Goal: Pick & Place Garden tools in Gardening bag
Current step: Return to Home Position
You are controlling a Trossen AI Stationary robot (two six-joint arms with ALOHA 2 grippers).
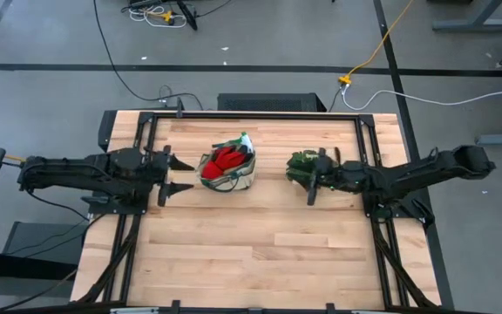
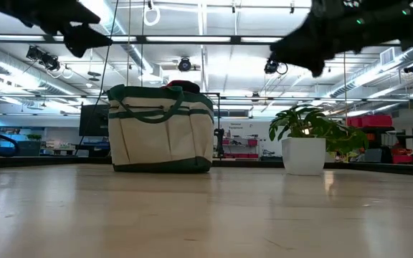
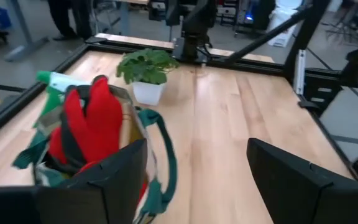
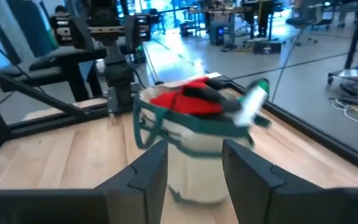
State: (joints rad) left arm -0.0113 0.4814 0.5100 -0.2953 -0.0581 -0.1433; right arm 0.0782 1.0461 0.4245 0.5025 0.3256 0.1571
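The cream gardening bag [image 1: 227, 171] with green trim stands upright on its base in the middle of the table. Red gloves [image 3: 95, 115] and the green spray bottle with its white nozzle [image 4: 253, 102] stick out of its top. The shears and rakes do not show. My left gripper [image 1: 178, 174] is open and empty, in the air just left of the bag [image 3: 92, 155]. My right gripper [image 1: 312, 178] is open and empty, above the potted plant and right of the bag [image 4: 191, 149]. Both grippers hang high above the table in the low view: the left gripper [image 2: 84, 36] and the right gripper [image 2: 314, 54].
A leafy plant in a white pot [image 2: 307, 143] stands right of the bag and under my right gripper; it also shows in the high view [image 1: 301, 164]. A black frame [image 1: 251, 116] runs around the table. The near half of the wooden table [image 1: 251, 253] is bare.
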